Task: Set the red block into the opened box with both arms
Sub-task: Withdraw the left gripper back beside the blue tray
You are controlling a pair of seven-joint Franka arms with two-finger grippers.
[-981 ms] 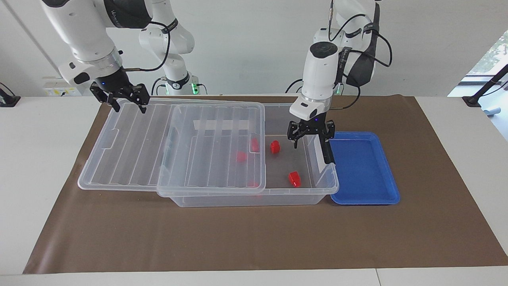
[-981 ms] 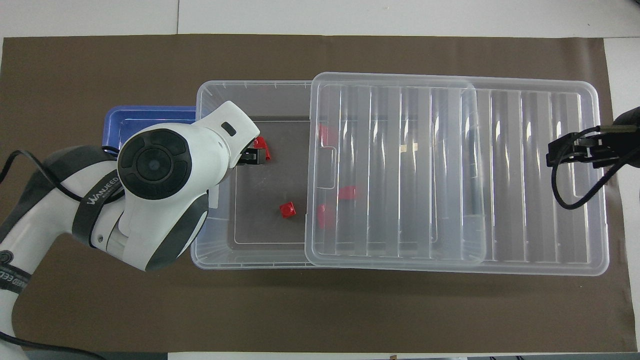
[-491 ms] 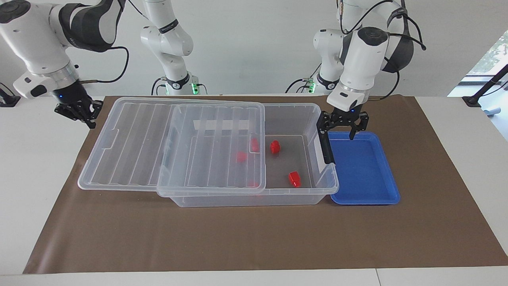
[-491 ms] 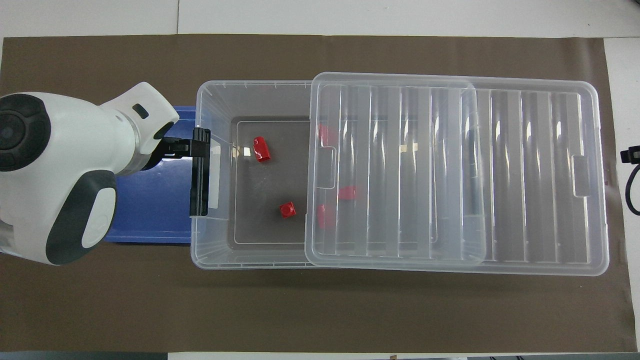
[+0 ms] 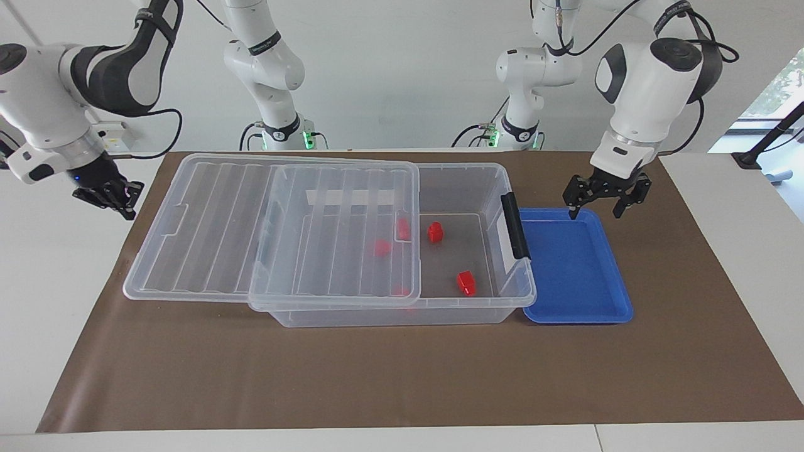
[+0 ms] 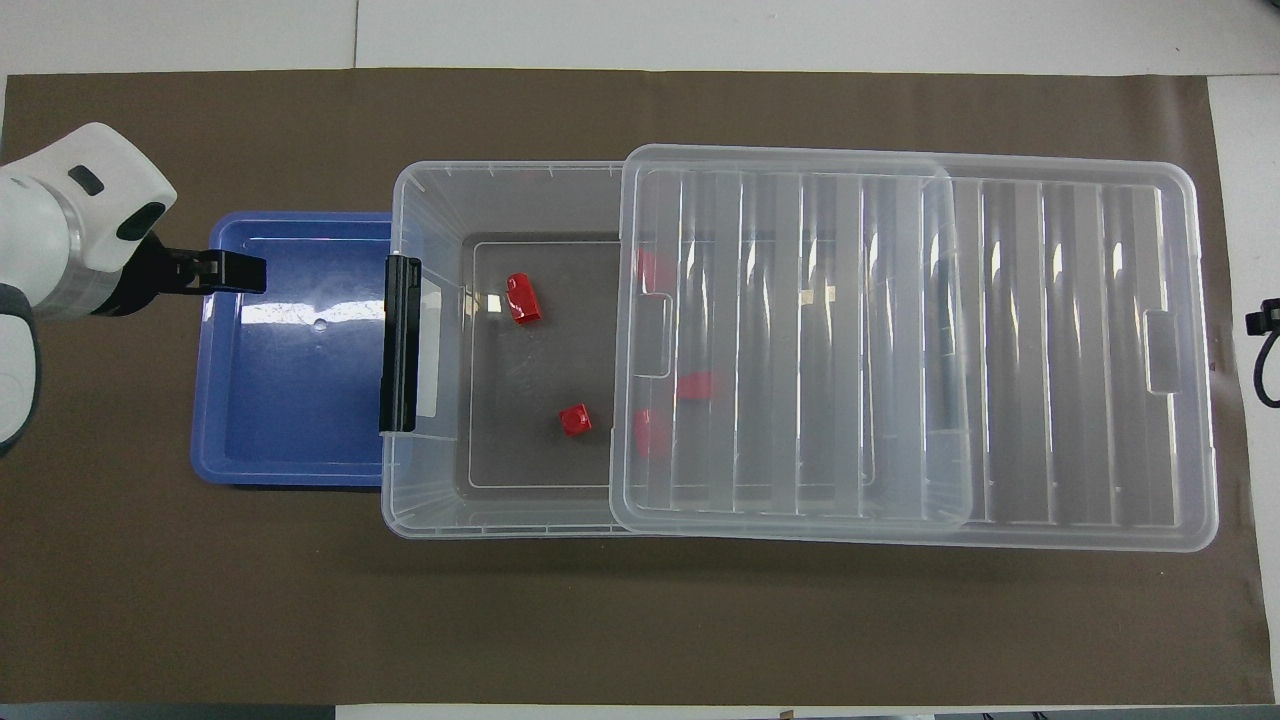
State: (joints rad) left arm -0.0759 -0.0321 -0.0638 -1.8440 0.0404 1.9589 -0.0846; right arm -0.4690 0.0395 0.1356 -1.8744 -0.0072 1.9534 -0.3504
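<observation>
Two red blocks [image 5: 435, 232] [image 5: 466, 283] lie on the bare floor of the clear box [image 5: 525, 292], near its black latch [image 5: 515, 233]. Further red pieces [image 6: 695, 386] show blurred under the ribbed lid [image 5: 213, 226], which is slid toward the right arm's end and leaves the latch end uncovered. My left gripper [image 5: 595, 211] hangs open and empty over the blue tray's [image 5: 575, 276] edge; in the overhead view the left gripper [image 6: 240, 272] is at the tray's outer rim. My right gripper [image 5: 122, 204] is shut and empty over the white tabletop, clear of the lid.
The blue tray [image 6: 290, 400] sits against the box's latch end and holds nothing. A brown mat [image 5: 402, 376] covers the table's middle. My two white arms [image 5: 270, 63] [image 5: 521, 69] with green-lit bases stand at the robots' edge.
My left gripper rose out of the box's uncovered end and swung over the blue tray, staying open. My right gripper left the lid's end, moved off the mat and shut. The blocks stayed put.
</observation>
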